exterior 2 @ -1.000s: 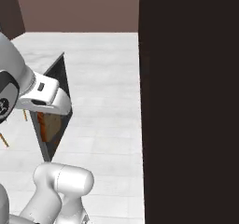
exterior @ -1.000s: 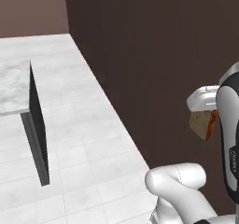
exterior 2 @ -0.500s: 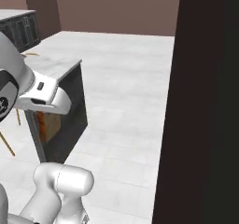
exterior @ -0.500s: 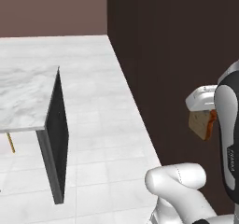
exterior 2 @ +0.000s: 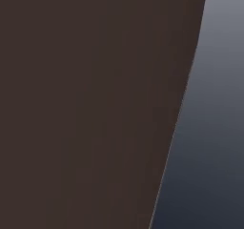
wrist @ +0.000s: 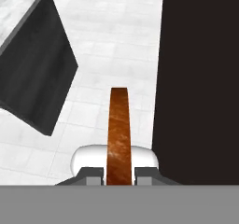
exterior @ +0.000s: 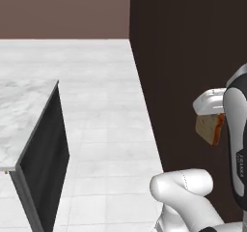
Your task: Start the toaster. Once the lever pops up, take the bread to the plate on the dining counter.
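Note:
My gripper [exterior: 211, 116] hangs at the right of the left base view, shut on the bread [exterior: 210, 129], a tan-brown slice with a darker crust that hangs below the hand. In the hand view the bread [wrist: 118, 133] stands edge-on between the two fingertips of the gripper [wrist: 119, 174]. The dining counter [exterior: 19, 111] lies to the left, its white marble top over a dark base; its dark end panel [wrist: 37, 78] fills the hand view's upper left. The toaster and the plate are out of view.
A tall dark brown wall [exterior: 188, 57] rises close on the right, right beside the held bread, and stands very near in the right base view [exterior 2: 90, 104]. Pale tiled floor [exterior: 106, 110] runs between the counter and this wall.
The base has driven and turned, so the whole scene has shifted: the dark wall now fills the right base view. The bread stays gripped as before.

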